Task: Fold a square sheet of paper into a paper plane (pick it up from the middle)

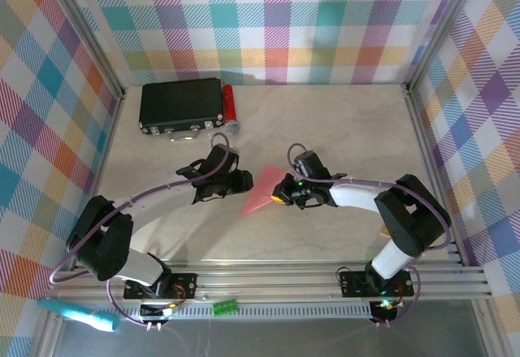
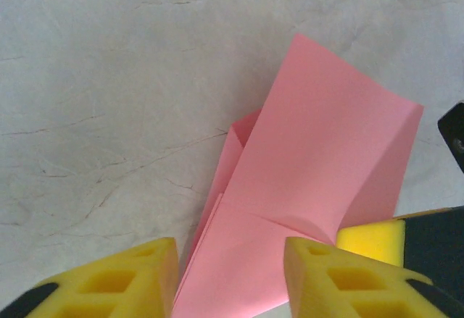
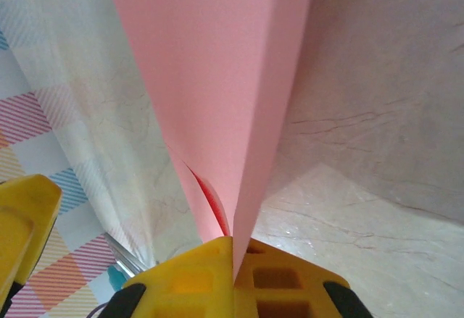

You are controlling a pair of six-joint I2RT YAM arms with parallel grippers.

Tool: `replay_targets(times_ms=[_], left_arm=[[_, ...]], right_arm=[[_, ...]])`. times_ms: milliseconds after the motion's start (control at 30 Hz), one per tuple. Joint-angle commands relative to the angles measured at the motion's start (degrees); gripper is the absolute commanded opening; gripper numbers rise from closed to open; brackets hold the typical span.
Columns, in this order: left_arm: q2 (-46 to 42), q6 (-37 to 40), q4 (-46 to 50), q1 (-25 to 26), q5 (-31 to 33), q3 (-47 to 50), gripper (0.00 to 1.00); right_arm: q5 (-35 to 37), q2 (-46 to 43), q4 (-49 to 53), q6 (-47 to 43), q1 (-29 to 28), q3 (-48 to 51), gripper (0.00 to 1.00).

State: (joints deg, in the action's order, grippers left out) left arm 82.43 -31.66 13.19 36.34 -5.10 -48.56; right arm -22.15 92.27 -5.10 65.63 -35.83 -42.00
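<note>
Checked walls (image 1: 284,15) in many colours ring us, with a pale veined table (image 1: 341,129) below. Nearer us than the black box (image 1: 180,105) and off to its right sits the pink folded paper (image 1: 258,194). Its long axis slants, narrow tip toward the near edge and left. The right gripper (image 3: 233,249) has its fingers pinched together on the paper. The left gripper (image 2: 228,249) has its fingers apart, paper below them. A red cylinder (image 1: 229,105) lies just beside the box's right side.

Black box (image 1: 180,106) beside red cylinder (image 1: 229,105)
</note>
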Motion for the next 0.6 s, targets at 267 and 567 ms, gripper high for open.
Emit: replay_targets(times_ms=[267,567], left_arm=[[1.7,19.9,-12.0,9.0,2.4,4.3,0.58],[8.9,33.5,-14.9,11.1,3.2,2.3,0.59]], right_arm=[[-4.3,-1.6,5.9,1.8,5.3,-3.0,0.05],[-6.8,-1.5,8.1,2.2,8.3,-3.2,0.05]])
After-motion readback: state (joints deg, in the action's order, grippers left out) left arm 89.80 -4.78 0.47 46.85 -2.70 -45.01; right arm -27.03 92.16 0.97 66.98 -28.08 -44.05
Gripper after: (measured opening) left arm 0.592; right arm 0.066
